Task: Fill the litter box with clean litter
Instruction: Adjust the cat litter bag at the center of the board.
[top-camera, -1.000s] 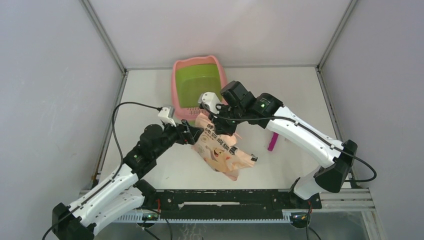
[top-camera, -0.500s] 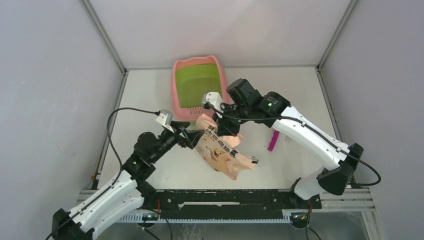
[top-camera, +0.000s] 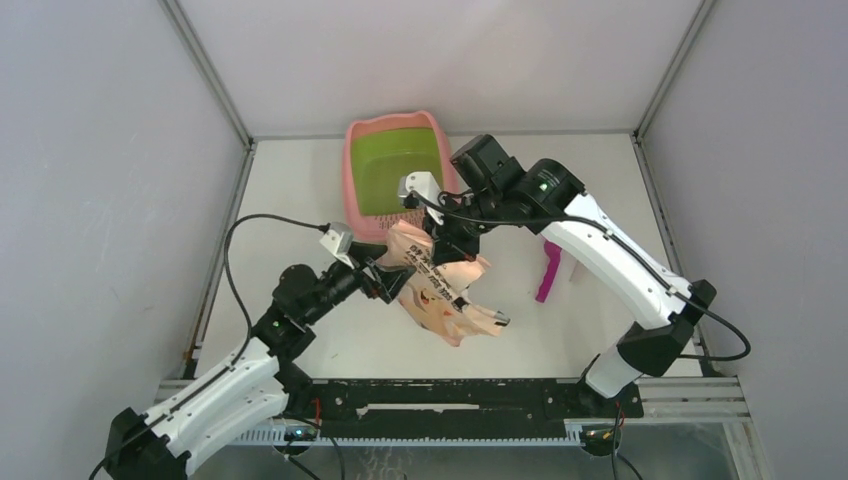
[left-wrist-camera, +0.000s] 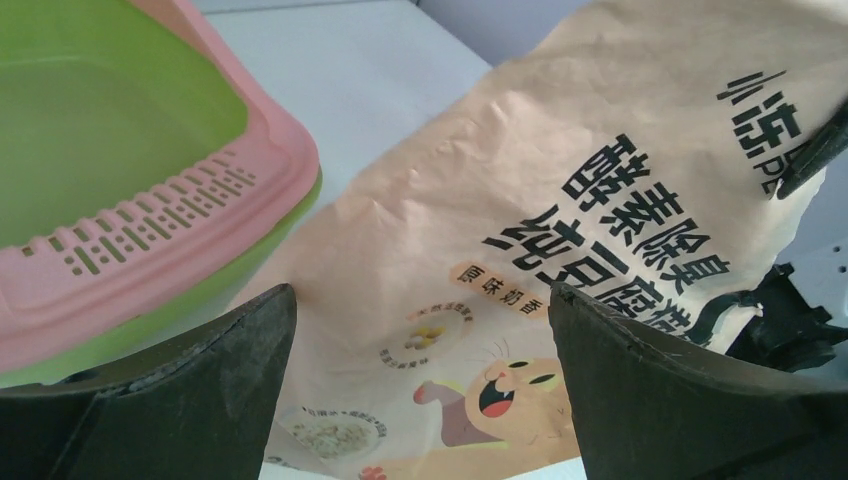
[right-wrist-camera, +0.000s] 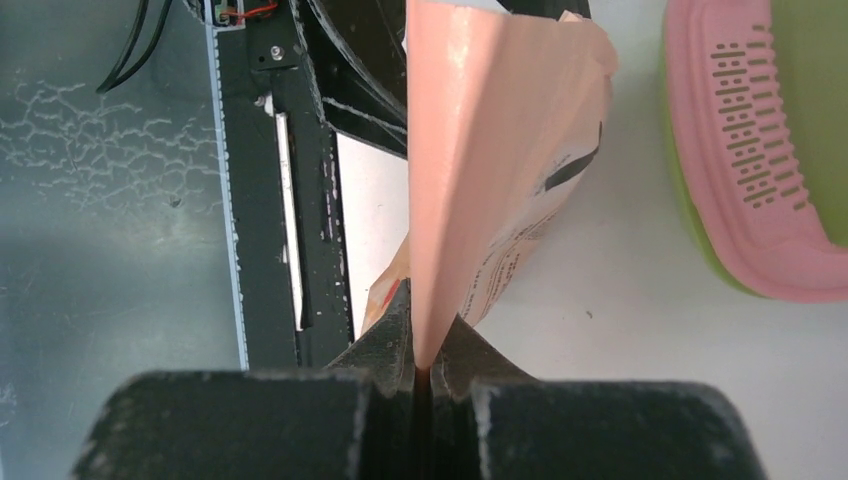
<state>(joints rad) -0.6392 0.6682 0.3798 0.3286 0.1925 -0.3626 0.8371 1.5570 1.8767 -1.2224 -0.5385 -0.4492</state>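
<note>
Right gripper (right-wrist-camera: 420, 345) is clamped on the top edge of the bag (top-camera: 440, 300). Left gripper (top-camera: 390, 283) is spread wide, just beside the bag's printed face. The box (top-camera: 390, 170) sits just beyond the bag, at the far end of the table (top-camera: 290, 200).

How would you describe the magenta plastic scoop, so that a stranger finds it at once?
Start at the large pink-rimmed litter box with a lime-green basin, at the far side of the white table. Look nearer and to the right, past the crumpled peach-pink printed bag: the magenta plastic scoop lies on the table, slim, plain and much smaller than both.
</note>
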